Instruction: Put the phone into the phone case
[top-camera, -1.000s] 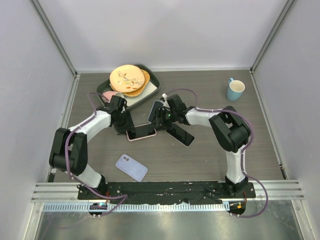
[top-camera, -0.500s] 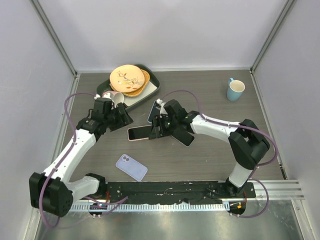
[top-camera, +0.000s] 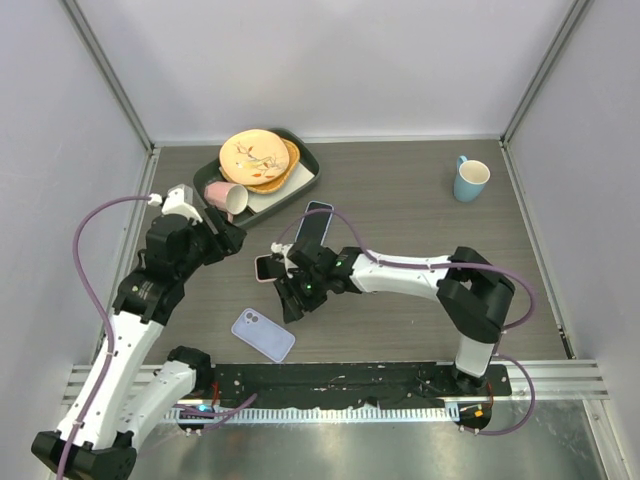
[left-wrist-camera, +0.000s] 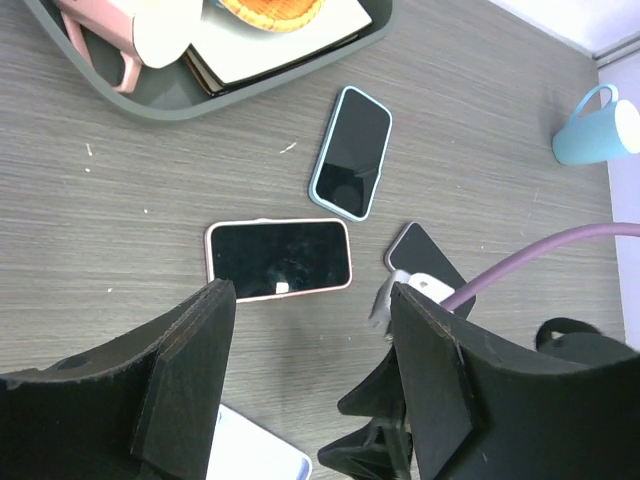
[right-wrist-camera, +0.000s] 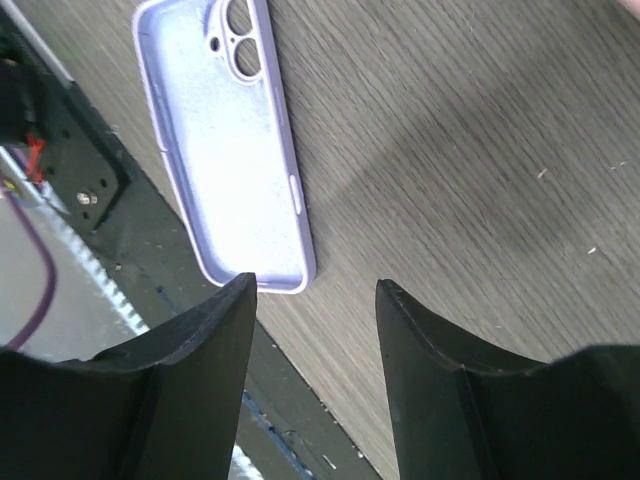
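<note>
A phone with a pink rim (left-wrist-camera: 278, 258) lies screen up on the table; in the top view (top-camera: 262, 268) my right arm partly covers it. An empty lavender case (right-wrist-camera: 225, 150) lies open side up near the front edge, also in the top view (top-camera: 263, 334). My right gripper (right-wrist-camera: 315, 290) is open and empty, hovering just right of the case (top-camera: 288, 298). My left gripper (left-wrist-camera: 312, 295) is open and empty, raised to the left of the phone (top-camera: 222, 238). A phone in a light-blue case (left-wrist-camera: 351, 165) lies behind.
A dark phone (left-wrist-camera: 425, 255) lies partly under my right arm. A grey tray (top-camera: 300, 185) with plates and a pink mug (top-camera: 225, 196) is at the back left. A blue mug (top-camera: 470, 180) stands at the back right. The black base rail (right-wrist-camera: 90, 190) is beside the case.
My left gripper pulled back left and up, away from the pink-rimmed phone. My right gripper swung left and nearer, past the phones to the lavender case.
</note>
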